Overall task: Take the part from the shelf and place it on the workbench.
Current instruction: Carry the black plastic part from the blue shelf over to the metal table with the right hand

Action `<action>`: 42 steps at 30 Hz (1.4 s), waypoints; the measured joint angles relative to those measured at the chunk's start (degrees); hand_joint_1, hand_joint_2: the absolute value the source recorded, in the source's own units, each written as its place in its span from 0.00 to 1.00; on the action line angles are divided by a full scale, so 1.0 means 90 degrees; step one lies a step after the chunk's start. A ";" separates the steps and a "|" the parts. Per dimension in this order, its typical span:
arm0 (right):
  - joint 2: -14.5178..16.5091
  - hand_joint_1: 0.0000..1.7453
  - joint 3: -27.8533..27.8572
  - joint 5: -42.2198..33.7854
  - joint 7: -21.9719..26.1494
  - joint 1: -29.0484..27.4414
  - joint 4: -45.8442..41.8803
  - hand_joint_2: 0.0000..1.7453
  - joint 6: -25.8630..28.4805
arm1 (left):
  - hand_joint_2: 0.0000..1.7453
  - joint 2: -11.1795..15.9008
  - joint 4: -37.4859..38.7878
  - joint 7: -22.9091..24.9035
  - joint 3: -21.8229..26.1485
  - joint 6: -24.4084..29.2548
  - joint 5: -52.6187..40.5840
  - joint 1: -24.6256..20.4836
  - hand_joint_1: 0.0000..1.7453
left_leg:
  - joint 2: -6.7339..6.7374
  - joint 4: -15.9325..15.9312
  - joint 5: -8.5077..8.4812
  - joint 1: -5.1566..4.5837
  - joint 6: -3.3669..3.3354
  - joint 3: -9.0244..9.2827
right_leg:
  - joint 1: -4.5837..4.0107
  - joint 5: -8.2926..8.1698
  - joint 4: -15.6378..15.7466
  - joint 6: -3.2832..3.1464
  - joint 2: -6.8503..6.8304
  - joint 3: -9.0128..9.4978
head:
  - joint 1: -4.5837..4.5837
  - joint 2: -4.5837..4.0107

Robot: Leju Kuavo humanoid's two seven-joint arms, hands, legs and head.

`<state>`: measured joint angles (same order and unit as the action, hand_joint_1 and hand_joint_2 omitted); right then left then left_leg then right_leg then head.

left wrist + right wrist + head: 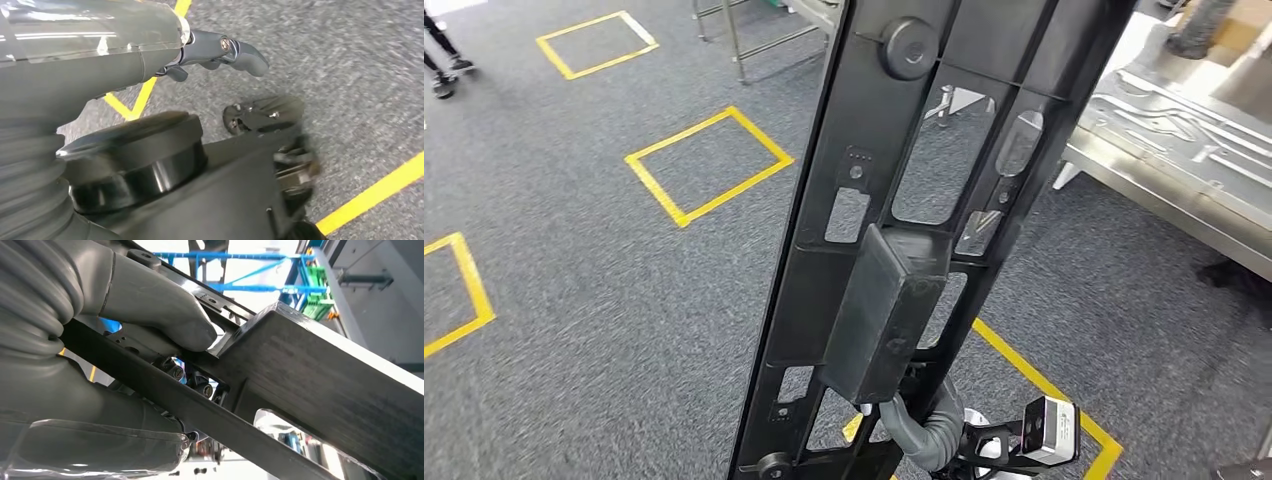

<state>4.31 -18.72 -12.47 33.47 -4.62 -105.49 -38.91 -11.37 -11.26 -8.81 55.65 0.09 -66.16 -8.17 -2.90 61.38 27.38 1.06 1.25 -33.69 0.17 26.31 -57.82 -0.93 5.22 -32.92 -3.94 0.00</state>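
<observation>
The part (894, 200), a long black panel with cut-out windows and a boxy block on its face, stands nearly upright in the head view, carried over grey carpet (604, 300) marked with yellow tape squares (709, 163). The right hand (150, 340) grips it: in the right wrist view its thick thumb presses on 1 rail of the panel while darker fingers (192, 382) curl through an opening (a firm hold). The left hand (215, 52) hangs over the carpet, holding nothing, fingers partly curled. A steel workbench (1124, 170) bearing a moulded grey tray (1184, 125) stands to the right, apart from the part.
</observation>
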 joint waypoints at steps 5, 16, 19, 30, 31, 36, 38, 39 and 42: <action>0.0000 1.00 -0.0008 0.0003 -0.0001 -0.0011 0.0006 1.00 -0.0002 | 1.00 -0.0002 0.0000 -0.0002 0.0002 0.0002 0.0003 -0.0011 0.00 | -0.0041 -0.0371 -0.0069 -0.0001 -0.0152 0.0147 | 0.0037 -0.0001 -0.0048 0.0199 0.0231 -0.0122 | -0.0001 0.0000; -0.0001 1.00 -0.0012 -0.0010 0.0015 0.0007 0.0059 1.00 -0.0070 | 1.00 -0.0016 0.0000 -0.0058 0.0005 -0.0013 0.0043 0.0007 0.00 | 0.0784 -0.0442 0.0035 -0.0049 -0.0181 0.0313 | -0.0056 -0.0023 -0.0263 0.0185 -0.0980 -0.0244 | 0.0000 0.0000; -0.0002 1.00 -0.0010 -0.0017 0.0026 0.0006 0.0058 1.00 -0.0075 | 1.00 -0.0020 0.0000 -0.0055 0.0005 -0.0018 0.0013 0.0003 0.00 | 0.0968 -0.0451 0.0104 -0.0083 -0.0081 0.0378 | -0.0102 -0.0038 0.0005 0.0080 -0.0968 -0.0125 | -0.0001 0.0000; -0.0002 1.00 -0.0019 -0.0018 0.0016 -0.0090 0.0059 1.00 -0.0042 | 1.00 -0.0011 0.0000 -0.0019 0.0005 -0.0010 0.0019 0.0107 0.00 | 0.0165 0.0379 0.0203 -0.0044 -0.0029 -0.0142 | -0.0054 0.0000 0.0025 -0.0046 -0.0076 0.0024 | -0.0001 0.0000; -0.0001 1.00 -0.0019 -0.0016 0.0016 -0.0093 0.0059 1.00 -0.0041 | 1.00 -0.0011 0.0000 -0.0020 0.0004 -0.0010 0.0017 0.0110 0.00 | 0.0051 0.0004 0.0045 -0.0040 -0.0053 0.0015 | -0.0057 0.0017 0.0005 -0.0023 -0.0002 0.0020 | -0.0001 0.0000; -0.0002 1.00 0.0000 0.0002 0.0016 -0.0176 0.0053 1.00 -0.0019 | 1.00 -0.0027 0.0000 0.0009 0.0002 -0.0014 -0.0036 0.0111 0.00 | 0.0085 -0.0420 -0.0053 -0.0036 -0.0210 0.0199 | -0.0026 0.0075 -0.0067 0.0156 0.0095 -0.0054 | -0.0001 0.0000; -0.0004 1.00 0.0005 0.0031 0.0024 -0.0190 0.0044 1.00 -0.0012 | 1.00 -0.0039 0.0000 0.0033 -0.0001 -0.0028 -0.0060 0.0110 0.00 | 0.0228 -0.0478 -0.0069 -0.0020 -0.0278 0.0238 | -0.0028 0.0339 -0.0518 0.0232 -0.0226 -0.0267 | 0.0000 0.0000; -0.0006 1.00 0.0008 0.0053 0.0029 -0.0194 0.0039 1.00 -0.0004 | 1.00 -0.0038 0.0000 0.0044 -0.0002 -0.0038 -0.0067 0.0120 0.00 | 0.0299 -0.0486 -0.0060 -0.0027 -0.0297 0.0247 | -0.0017 0.0531 -0.0914 0.0272 -0.0388 -0.0473 | 0.0001 0.0000; -0.0012 1.00 0.0021 0.0137 0.0036 -0.0246 0.0004 1.00 0.0038 | 1.00 -0.0036 0.0000 0.0069 -0.0010 -0.0067 -0.0107 0.0138 0.00 | 0.0539 -0.0482 -0.0014 -0.0036 -0.0311 0.0268 | 0.0054 0.0742 -0.1757 0.0352 -0.0527 -0.0964 | 0.0001 0.0000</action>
<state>4.20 -18.53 -11.25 33.79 -6.83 -105.46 -38.57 -11.69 -11.26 -8.19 55.55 -0.51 -67.13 -6.93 1.95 57.04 27.25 0.73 -1.56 -31.27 0.66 32.99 -73.63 2.24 0.47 -41.59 -3.93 0.00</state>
